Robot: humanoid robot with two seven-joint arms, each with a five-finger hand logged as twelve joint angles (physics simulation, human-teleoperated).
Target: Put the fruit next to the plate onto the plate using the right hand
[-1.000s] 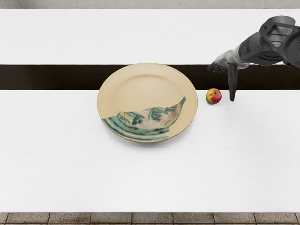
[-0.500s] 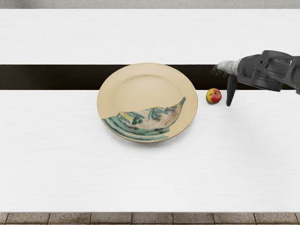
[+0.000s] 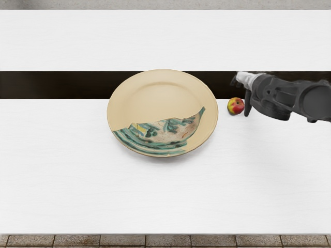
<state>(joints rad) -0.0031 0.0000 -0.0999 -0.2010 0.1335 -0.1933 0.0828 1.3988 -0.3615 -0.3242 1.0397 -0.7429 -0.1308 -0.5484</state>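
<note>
A small red and yellow apple point(image 3: 236, 106) lies on the white table just right of a large cream plate point(image 3: 155, 93) painted with a green pattern on its near part. My right hand point(image 3: 244, 92) comes in from the right edge, low over the table. It hovers directly right of and behind the apple, with its fingers spread and pointing down and left. One dark finger point(image 3: 247, 105) hangs close beside the fruit's right side. Nothing is held. The left arm is out of view.
A dark gap point(image 3: 51, 84) runs across the table behind the plate, between two white surfaces. The table's near edge point(image 3: 165, 233) lies at the bottom, with paving below it.
The right arm has dropped lower and swung its forearm level. The hand has moved left, closing in on the apple's right side. The apple and plate have not moved.
</note>
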